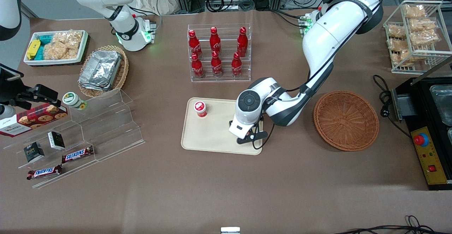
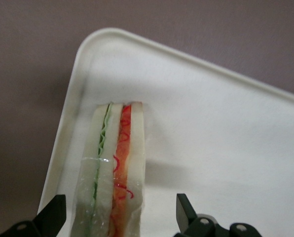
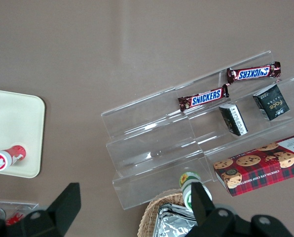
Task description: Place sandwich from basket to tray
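Pincer (image 2: 120, 217) spread wide astride sandwich (image 2: 113, 173) on tray (image 2: 211, 123); front cam hides sandwich.

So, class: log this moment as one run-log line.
gripper: open, astride sandwich | sandwich: on tray corner | basket: empty

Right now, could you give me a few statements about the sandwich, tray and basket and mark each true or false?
1. The sandwich is on the tray. True.
2. The gripper is clamped shut on the sandwich. False: its fingers stand apart on either side of it.
3. The reddish-brown basket holds a sandwich. False: nothing shows in it.
4. A red-capped small bottle stands on the tray. True.
5. The gripper hovers over the basket. False: it is over the tray.
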Controlling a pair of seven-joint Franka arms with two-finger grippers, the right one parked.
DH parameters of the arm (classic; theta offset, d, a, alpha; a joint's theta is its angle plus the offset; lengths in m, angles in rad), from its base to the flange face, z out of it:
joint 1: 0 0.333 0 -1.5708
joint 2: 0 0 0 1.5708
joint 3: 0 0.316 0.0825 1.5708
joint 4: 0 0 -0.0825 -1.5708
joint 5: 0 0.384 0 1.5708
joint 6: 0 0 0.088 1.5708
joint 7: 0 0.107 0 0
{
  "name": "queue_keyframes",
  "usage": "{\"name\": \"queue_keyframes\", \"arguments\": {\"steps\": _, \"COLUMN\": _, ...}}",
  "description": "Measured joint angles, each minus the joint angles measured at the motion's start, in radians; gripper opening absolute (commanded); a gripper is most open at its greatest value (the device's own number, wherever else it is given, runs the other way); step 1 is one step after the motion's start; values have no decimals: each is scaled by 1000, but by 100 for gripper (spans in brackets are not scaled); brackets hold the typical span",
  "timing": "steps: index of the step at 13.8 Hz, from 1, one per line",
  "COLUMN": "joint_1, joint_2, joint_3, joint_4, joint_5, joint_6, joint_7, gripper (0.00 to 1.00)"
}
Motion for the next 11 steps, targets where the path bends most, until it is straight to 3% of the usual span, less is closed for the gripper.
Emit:
{"name": "queue_keyframes", "arguments": {"steps": 6, "joint_1": 30, "joint_2": -237, "joint_3": 10, "joint_4": 24, "joint_5": -9, "joint_6": -174, "joint_7": -107, "gripper": 100}}
{"name": "queue_keyframes", "arguments": {"steps": 11, "joint_1": 32, "joint_2": -376, "joint_3": 114, "joint_4": 21, "joint_5": -89, "joint_6": -235, "joint_7": -110, "gripper": 100}}
